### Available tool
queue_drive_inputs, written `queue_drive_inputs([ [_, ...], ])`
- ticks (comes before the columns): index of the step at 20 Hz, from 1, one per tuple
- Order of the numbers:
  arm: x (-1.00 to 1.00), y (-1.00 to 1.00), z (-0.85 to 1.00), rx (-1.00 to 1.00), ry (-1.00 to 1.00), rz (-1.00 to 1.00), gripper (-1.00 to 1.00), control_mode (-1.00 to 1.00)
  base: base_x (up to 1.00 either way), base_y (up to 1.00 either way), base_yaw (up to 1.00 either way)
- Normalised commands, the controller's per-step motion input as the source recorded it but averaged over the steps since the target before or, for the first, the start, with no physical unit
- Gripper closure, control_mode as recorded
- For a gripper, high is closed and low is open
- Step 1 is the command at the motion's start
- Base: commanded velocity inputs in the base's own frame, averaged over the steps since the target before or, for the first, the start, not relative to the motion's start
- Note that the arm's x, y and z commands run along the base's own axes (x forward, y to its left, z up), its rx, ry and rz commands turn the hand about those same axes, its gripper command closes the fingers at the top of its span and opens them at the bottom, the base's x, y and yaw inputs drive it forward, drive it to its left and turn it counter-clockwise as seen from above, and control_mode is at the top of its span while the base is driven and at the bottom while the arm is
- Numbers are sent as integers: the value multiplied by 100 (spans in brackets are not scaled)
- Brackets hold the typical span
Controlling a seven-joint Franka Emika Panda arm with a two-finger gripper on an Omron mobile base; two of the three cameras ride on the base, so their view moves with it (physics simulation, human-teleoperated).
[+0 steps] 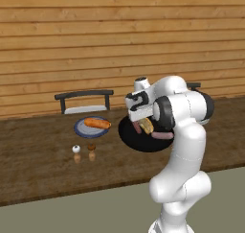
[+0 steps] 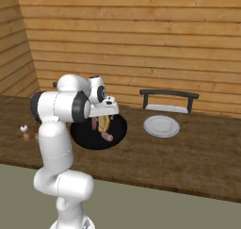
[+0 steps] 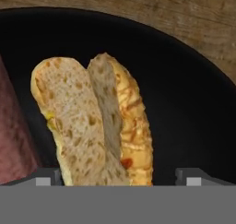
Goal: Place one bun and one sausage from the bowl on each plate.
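The black bowl [image 1: 129, 140] [image 2: 82, 137] [image 3: 184, 94] holds a split bun [image 3: 92, 121] [image 1: 146, 125] [image 2: 104, 123] and two dark red sausages [image 1: 162, 135] [image 2: 108, 136], one of which lies to the bun's left in the hand view [image 3: 14, 144]. My gripper [image 1: 140, 117] [image 2: 106, 114] [image 3: 119, 177] hangs low over the bowl, open. Its fingertips [image 3: 44, 177] stand on either side of the bun's near end, apart from it. The left plate [image 1: 81, 129] carries an orange-brown bun [image 1: 97, 123]. The right plate [image 2: 161, 126] is bare.
Two small shakers [image 1: 76, 149] [image 1: 91, 151] stand on the wooden counter in front of the left plate. A dark chair back [image 1: 83, 96] [image 2: 168, 94] rises behind each plate, against the wooden plank wall. The counter's front edge runs below the bowl.
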Motion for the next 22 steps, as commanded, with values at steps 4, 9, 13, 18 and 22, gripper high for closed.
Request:
queue_drive_inputs([
  [4,6,-15,-39,1,2,0,-100,-100,0,0,0],
  [9,1,-4,-29,4,1,1,-100,-100,0,0,0],
  [13,-14,-1,-41,8,2,6,-100,-100,0,0,0],
  [18,-35,-3,-47,13,0,10,-100,-100,0,0,0],
  [22,0,0,-45,11,3,11,100,-100,0,0,0],
])
